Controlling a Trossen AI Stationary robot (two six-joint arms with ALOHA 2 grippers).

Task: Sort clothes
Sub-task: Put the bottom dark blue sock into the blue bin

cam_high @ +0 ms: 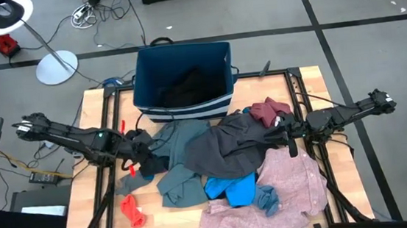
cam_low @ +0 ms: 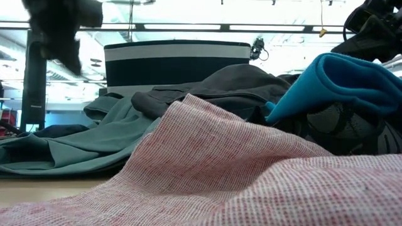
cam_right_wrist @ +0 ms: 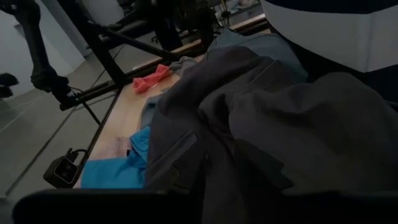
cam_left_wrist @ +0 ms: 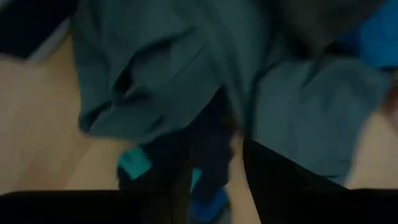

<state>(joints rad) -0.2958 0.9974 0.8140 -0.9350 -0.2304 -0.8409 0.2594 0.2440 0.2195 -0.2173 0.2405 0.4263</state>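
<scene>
A heap of clothes lies on the wooden table: a dark grey garment [cam_high: 228,147] on top, a teal-grey one [cam_high: 179,153] to its left, a bright blue one [cam_high: 232,188], a pink shirt [cam_high: 287,184], a maroon piece [cam_high: 270,110] and a small red piece [cam_high: 132,211]. A black garment [cam_high: 186,86] lies in the dark blue striped bin [cam_high: 181,110]. My left gripper [cam_high: 142,150] is open above a small black piece [cam_left_wrist: 205,146] at the heap's left edge. My right gripper [cam_high: 279,133] is at the dark grey garment's right edge, which fills its wrist view [cam_right_wrist: 261,124]. In the low view the gripper hangs clear of the table, above the teal-grey garment [cam_low: 75,147].
The bin stands at the table's far edge, in the middle. Bare wood shows at the near left [cam_high: 108,211] around the red piece. A lamp stand [cam_high: 57,66] and cables are on the floor beyond the table.
</scene>
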